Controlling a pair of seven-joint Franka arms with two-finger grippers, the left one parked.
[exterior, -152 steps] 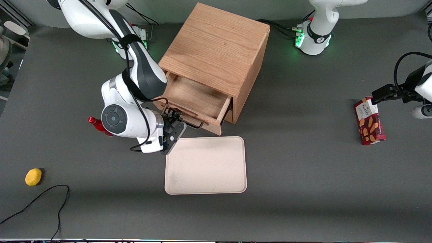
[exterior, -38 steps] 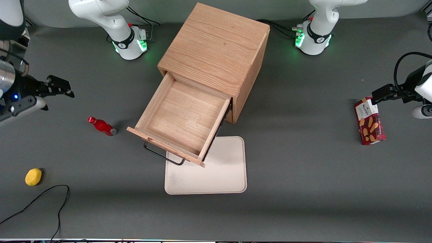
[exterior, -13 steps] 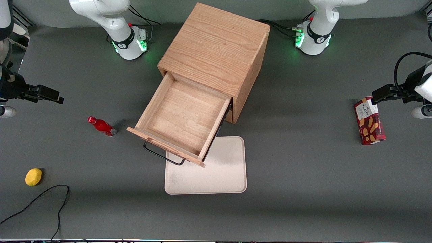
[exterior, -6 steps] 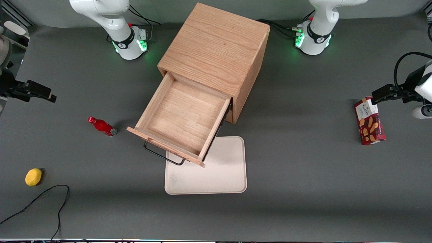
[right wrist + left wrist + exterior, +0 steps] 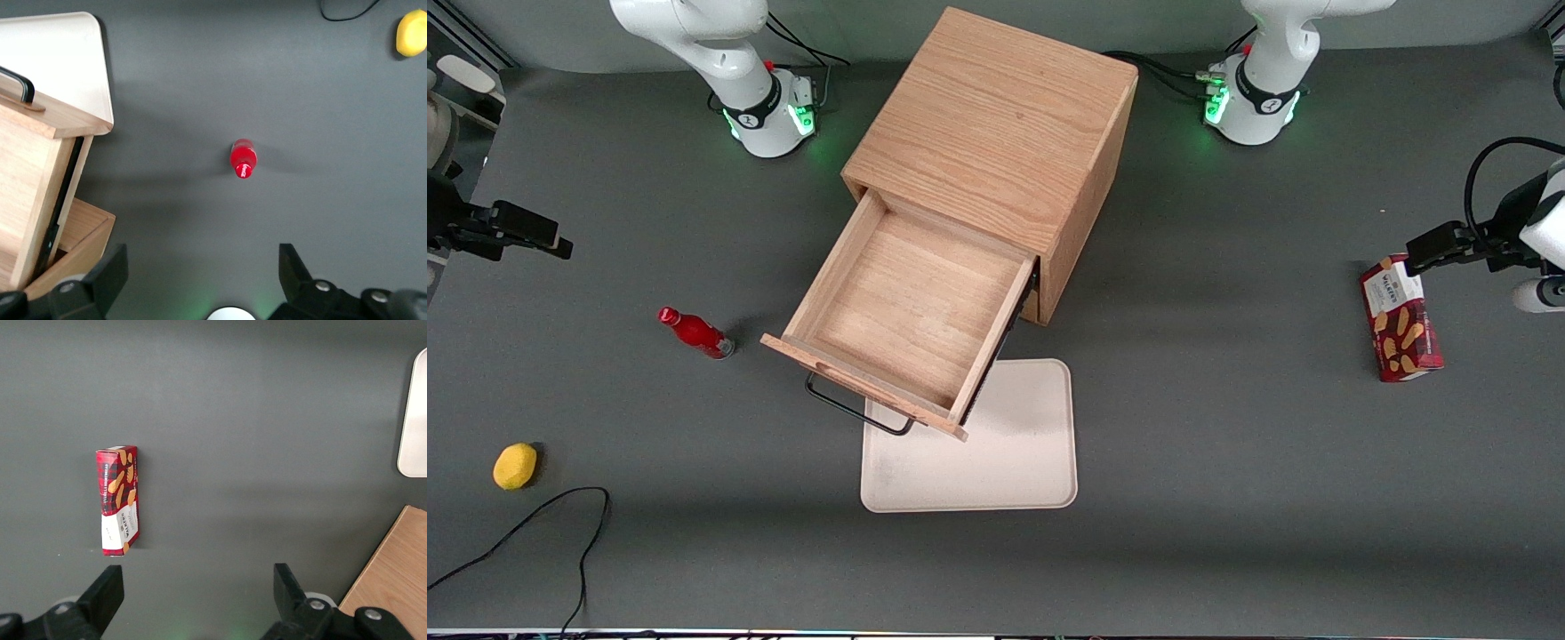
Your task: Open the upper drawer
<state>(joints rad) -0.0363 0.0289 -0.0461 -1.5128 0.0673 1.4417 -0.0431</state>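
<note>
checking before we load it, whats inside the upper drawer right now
The upper drawer is pulled well out and shows only its bare wood floor. The strip under the cabinet top stays hidden. The gripper is open, away toward the working arm's end of the table.

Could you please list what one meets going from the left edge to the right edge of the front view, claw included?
Claw, open, toward the working arm's end of the table → yellow lemon-like object → red bottle → upper drawer, pulled out → biscuit box.
</note>
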